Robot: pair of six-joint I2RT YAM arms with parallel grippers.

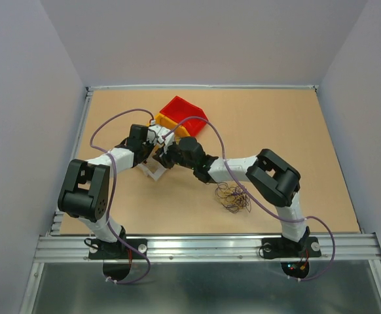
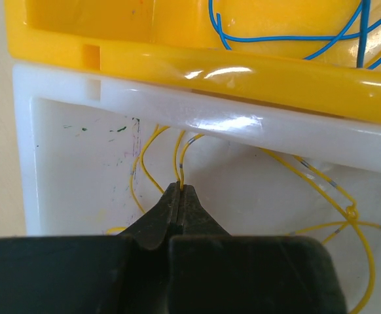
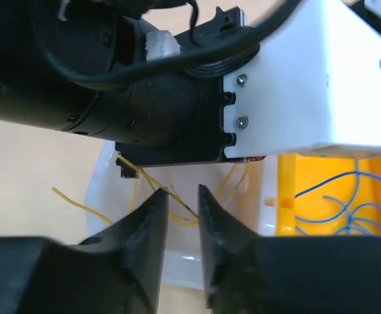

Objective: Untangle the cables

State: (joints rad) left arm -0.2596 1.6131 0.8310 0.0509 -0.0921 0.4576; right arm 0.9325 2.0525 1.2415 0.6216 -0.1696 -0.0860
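A yellow cable (image 2: 140,171) lies looped in a white bin (image 2: 256,127), and my left gripper (image 2: 181,188) is shut on a strand of it just above the bin floor. In the right wrist view my right gripper (image 3: 181,191) hangs over the same white bin (image 3: 104,171), right under the left arm's wrist. Its jaws stand a little apart with a strand of the yellow cable (image 3: 177,198) slanting across the gap. A loose clump of dark, purple and yellowish cables (image 1: 233,196) rests on the table near the right arm.
Next to the white bin (image 1: 152,171) stands a yellow bin (image 2: 177,65) with blue cables (image 2: 275,38) in it, and a red bin (image 1: 185,111) sits behind that. The two wrists are crowded close together above the bins.
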